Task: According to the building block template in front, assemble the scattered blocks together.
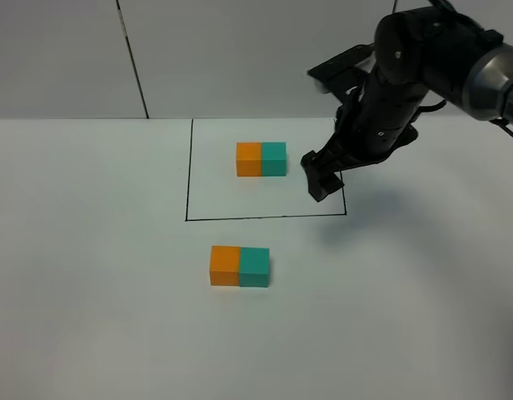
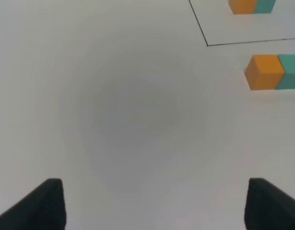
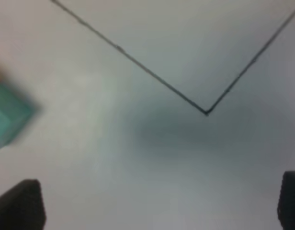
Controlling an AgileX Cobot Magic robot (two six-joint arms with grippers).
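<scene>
The building block template (image 1: pixel 261 158), an orange and a teal cube joined as a bar, lies inside the black drawn rectangle (image 1: pixel 265 217). It also shows in the left wrist view (image 2: pixel 250 5). The scattered orange cube (image 1: pixel 225 265) and teal cube (image 1: pixel 255 267) sit side by side, touching, in front of the rectangle. The left wrist view shows them as orange (image 2: pixel 265 72) and teal (image 2: pixel 291 72). My right gripper (image 1: pixel 321 179) is open and empty, hovering over the rectangle's front right corner (image 3: pixel 206 112). The teal cube (image 3: pixel 8 122) is blurred at that view's edge. My left gripper (image 2: pixel 154 206) is open and empty above bare table.
The white table (image 1: pixel 90 292) runs to a grey back wall with a dark seam (image 1: pixel 131 58). The right arm's black body (image 1: pixel 406 75) hangs over the back right of the table. The left arm is outside the exterior view.
</scene>
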